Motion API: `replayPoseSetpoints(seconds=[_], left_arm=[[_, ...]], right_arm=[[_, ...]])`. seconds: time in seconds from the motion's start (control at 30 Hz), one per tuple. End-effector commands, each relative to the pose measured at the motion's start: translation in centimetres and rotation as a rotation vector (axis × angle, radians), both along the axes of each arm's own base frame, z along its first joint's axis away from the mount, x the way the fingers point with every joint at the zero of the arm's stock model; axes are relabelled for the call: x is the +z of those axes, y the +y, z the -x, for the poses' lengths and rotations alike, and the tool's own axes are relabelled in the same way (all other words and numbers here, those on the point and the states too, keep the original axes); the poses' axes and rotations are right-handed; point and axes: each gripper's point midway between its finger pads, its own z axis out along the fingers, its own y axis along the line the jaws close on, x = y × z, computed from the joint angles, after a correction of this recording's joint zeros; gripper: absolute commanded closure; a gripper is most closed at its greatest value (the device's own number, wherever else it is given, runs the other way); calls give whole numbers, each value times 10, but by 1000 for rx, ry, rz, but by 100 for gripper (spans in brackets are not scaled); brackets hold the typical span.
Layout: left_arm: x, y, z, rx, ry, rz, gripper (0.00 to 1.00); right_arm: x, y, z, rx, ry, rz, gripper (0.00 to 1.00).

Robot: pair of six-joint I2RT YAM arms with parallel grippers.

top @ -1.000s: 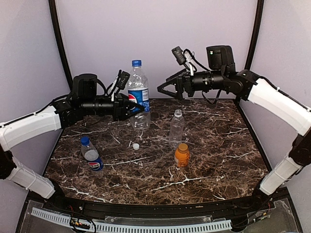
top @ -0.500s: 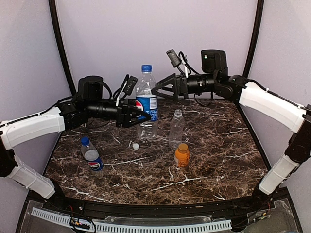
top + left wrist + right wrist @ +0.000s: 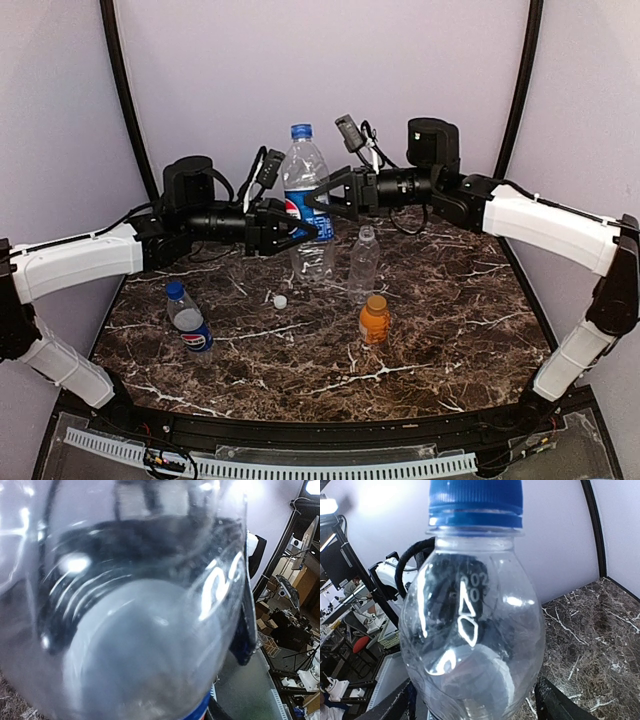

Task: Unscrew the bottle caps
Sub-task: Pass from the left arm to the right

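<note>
L gripper [image 3: 300, 230] is clamped narrow on the big bottle [image 3: 304, 165] at label height, holding it upright toward the back of the table [image 3: 470, 330], left of centre. Can't tell if the base rests on the marble. In the L wrist view the bottle's clear wall fills nearly everything, too close to make out the fingers.

R gripper [image 3: 312, 200] comes in from the right at the same bottle, at the upper part of the label. Its jaws stand wide, w/ one finger each side of the body. In the R wrist view the fingers [image 3: 552, 702] show at both bottom corners w/ the bottle between them. Can't tell whether the pads touch the plastic. The blue cap [image 3: 301, 131] is on the neck, above the R gripper and clear of it.

Rest of the lot:
- Clear bottle [image 3: 364, 262] stands mid-table, no cap on it.
- White cap [image 3: 280, 301] lies on the marble to its left.
- Orange bottle [image 3: 374, 322] stands just in front of the clear one, orange cap [image 3: 376, 301] on.
- Small Pepsi [image 3: 189, 325] sits front left, tilted, 2nd blue cap [image 3: 175, 290] on.
</note>
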Motion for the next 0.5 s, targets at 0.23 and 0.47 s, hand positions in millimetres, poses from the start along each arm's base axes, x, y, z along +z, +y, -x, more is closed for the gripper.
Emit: replayPoseSetpoints(seconds=[0.23,0.47], left_arm=[[10,-8,4,-20,-7,66,58],[8,-7,2,-3,-5,72,57]], right_arm=[[4,15,7,48,3,-64,31],[5,15,7,48,-1,-71,54]])
